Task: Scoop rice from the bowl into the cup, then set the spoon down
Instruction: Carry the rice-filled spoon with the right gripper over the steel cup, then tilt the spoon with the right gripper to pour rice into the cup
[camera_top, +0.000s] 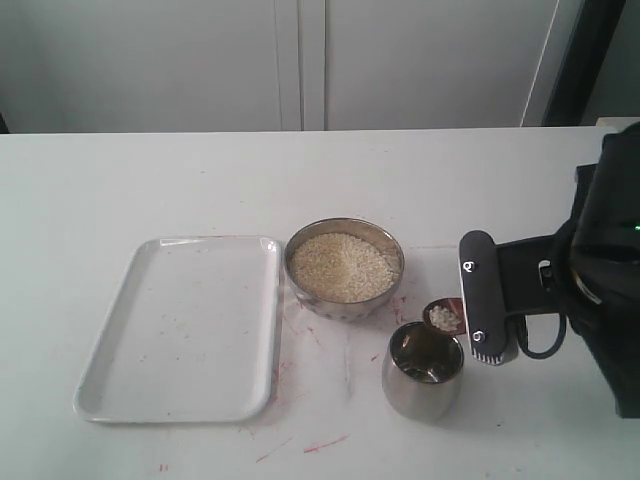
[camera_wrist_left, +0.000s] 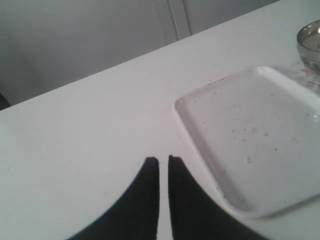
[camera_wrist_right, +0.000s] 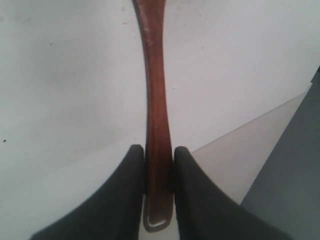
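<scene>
"Wood in the right gripper (camera_wrist_right: 159, 150), is it?" my colleague asks.

"Yes. On my wrist feed its two dark fingers (camera_wrist_right: 127, 190) are pinching the spoon (camera_wrist_right: 156, 90) by the end of its reddish-brown handle, one on each side. The left gripper (camera_wrist_left: 163, 160) hangs over bare table with its fingers pressed almost together, only a thin slit between them and nothing in it."

"And the spoon's other end?"

"Its oval end carries a small heap of rice (camera_top: 444, 318) right by the far rim of the cup (camera_top: 423, 385). I can't tell whether it touches the rim, nor what lies inside the cup."

"What crowds it?"

"The bowl (camera_top: 330, 305) stands near the cup, farther back and to its left, filled with grains almost to the brim. Just beside the bowl lies a white rectangular tray (camera_top: 180, 325), speckled with reddish flecks. I can't tell if they touch. Red smears mark the table (camera_top: 150, 180) between tray and cup and in front of them. Pale cabinet panels (camera_top: 300, 60) close off the back."
</scene>
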